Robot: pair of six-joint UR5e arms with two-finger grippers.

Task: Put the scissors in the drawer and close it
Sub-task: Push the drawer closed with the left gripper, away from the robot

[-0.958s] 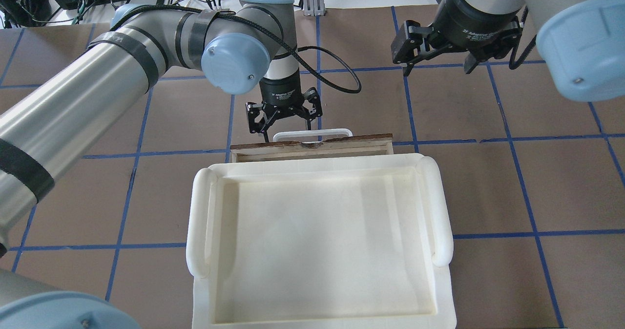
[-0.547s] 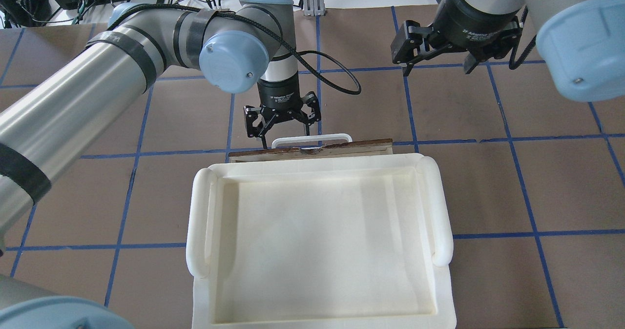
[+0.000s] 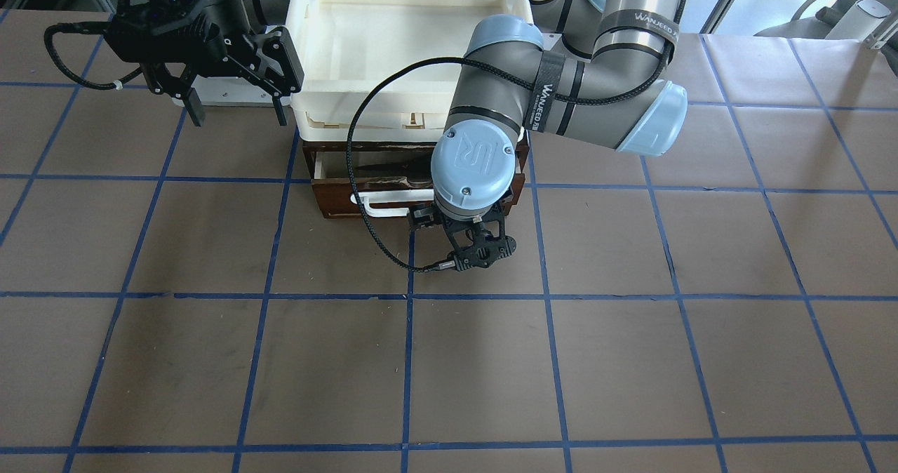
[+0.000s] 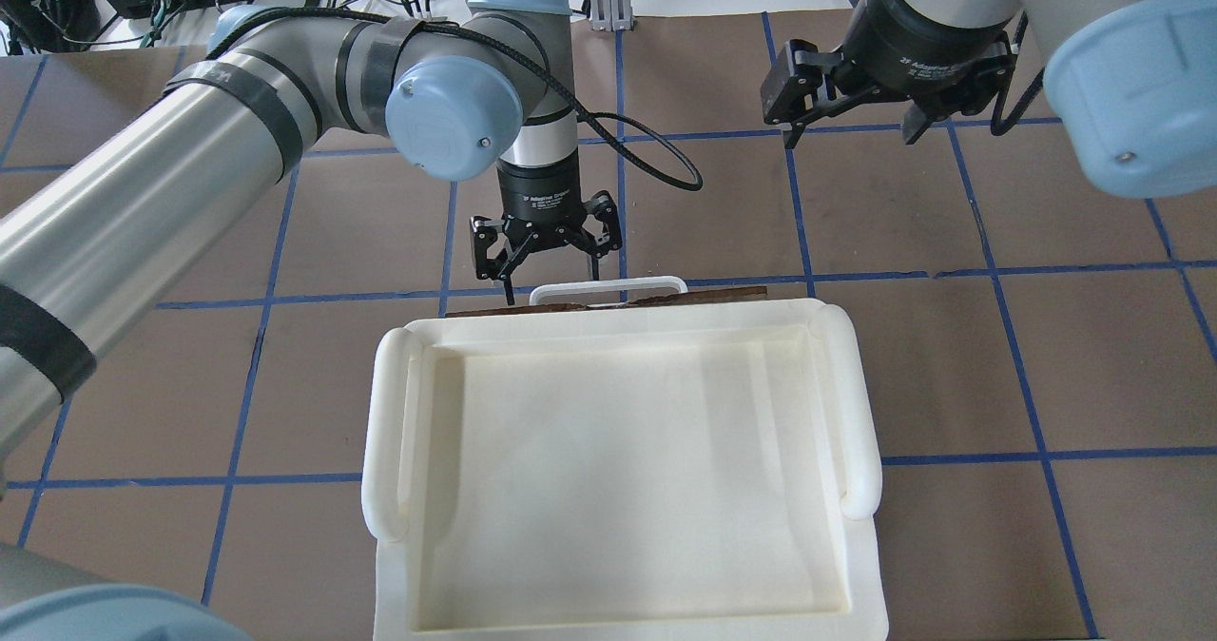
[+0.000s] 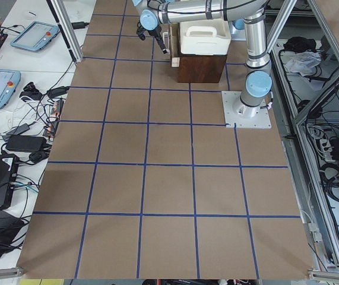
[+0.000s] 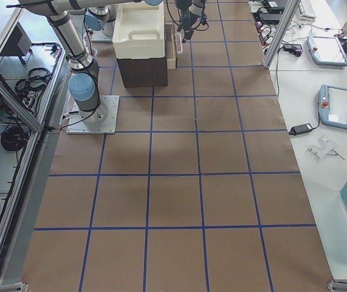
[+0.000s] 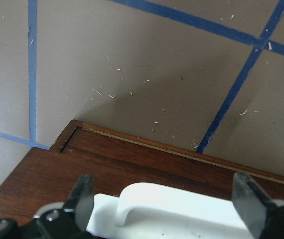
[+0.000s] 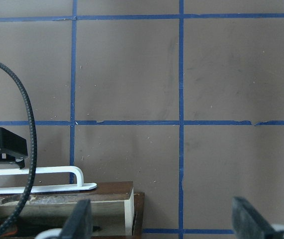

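The dark brown drawer (image 3: 337,203) stands only a little way out of its cabinet (image 5: 200,68); from overhead just a thin strip of its front (image 4: 723,291) and the white bar handle (image 4: 608,287) show. The scissors (image 3: 389,170) lie inside on the pale floor, mostly hidden by the cabinet top. My left gripper (image 4: 554,280) is open, right against the drawer front, its fingers (image 7: 82,199) either side of the handle's (image 7: 181,204) left end. My right gripper (image 4: 854,135) hangs open and empty, above the table at the far right.
A cream-white plastic tray (image 4: 380,413) sits on top of the cabinet and overhangs the drawer. The left arm's black cable (image 3: 358,178) loops in front of the drawer. Brown table with blue tape lines extends all around.
The drawer has slid inward under the tray, hiding its pale interior from overhead. My left gripper moved with it toward the cabinet. The right arm stayed still.
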